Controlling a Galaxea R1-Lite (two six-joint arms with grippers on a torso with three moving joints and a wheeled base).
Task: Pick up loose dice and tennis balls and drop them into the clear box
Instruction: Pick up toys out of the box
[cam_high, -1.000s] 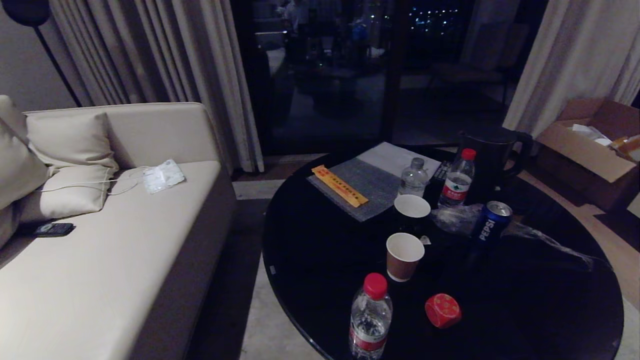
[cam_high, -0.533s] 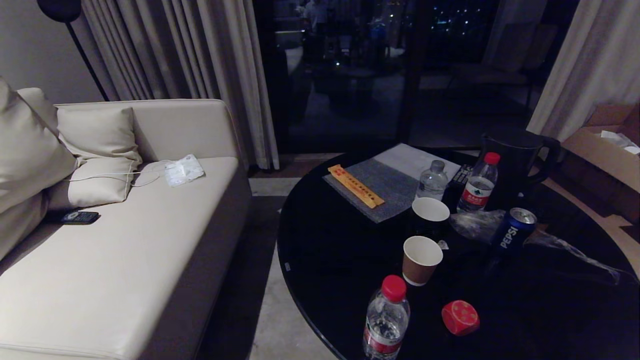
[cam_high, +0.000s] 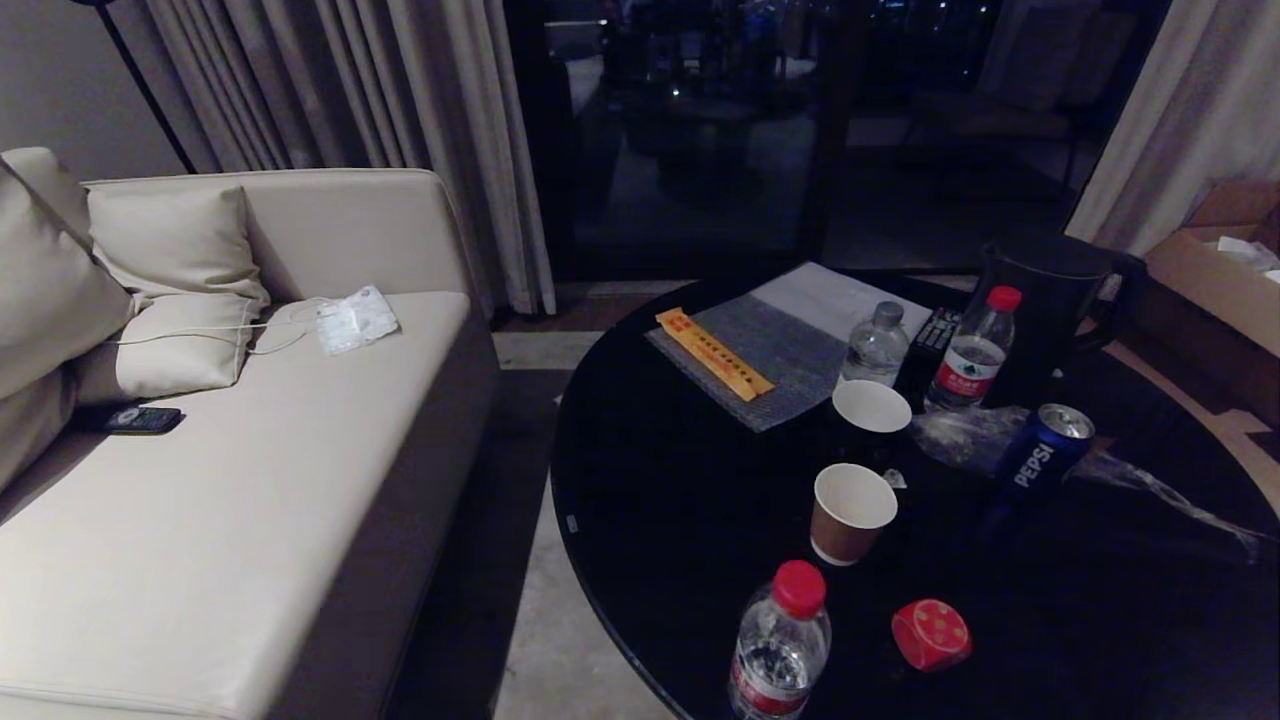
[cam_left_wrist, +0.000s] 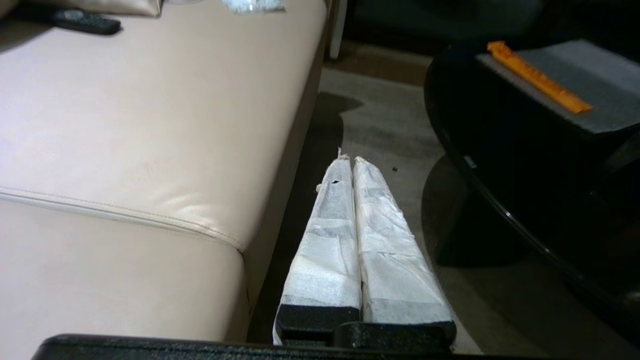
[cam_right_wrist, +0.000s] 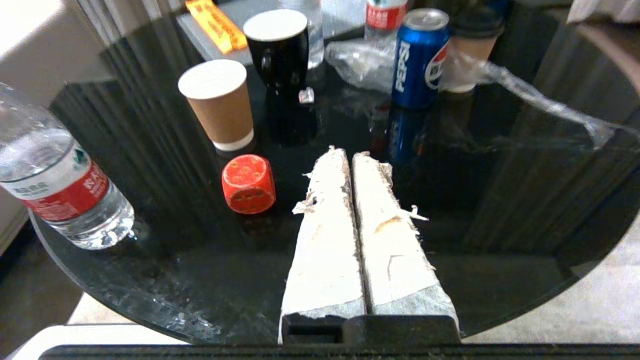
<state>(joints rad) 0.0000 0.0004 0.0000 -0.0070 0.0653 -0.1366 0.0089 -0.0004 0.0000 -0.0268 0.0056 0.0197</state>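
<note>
I judge nothing collected yet: the red die (cam_high: 931, 634) sits loose on the black table, no clear box visible, left pincer (cam_left_wrist: 348, 162) and right pincer (cam_right_wrist: 348, 152) both closed empty.

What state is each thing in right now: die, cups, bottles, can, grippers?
red die: loose on the black table, not gripped
brown paper cup: upright, open, looks empty
black mug: upright
near water bottle: upright, red cap on
far red-capped bottle: upright, capped
small clear bottle: upright, capped
Pepsi can: upright
left gripper: shut, empty, over the floor
right gripper: shut, empty, beside the die
</note>
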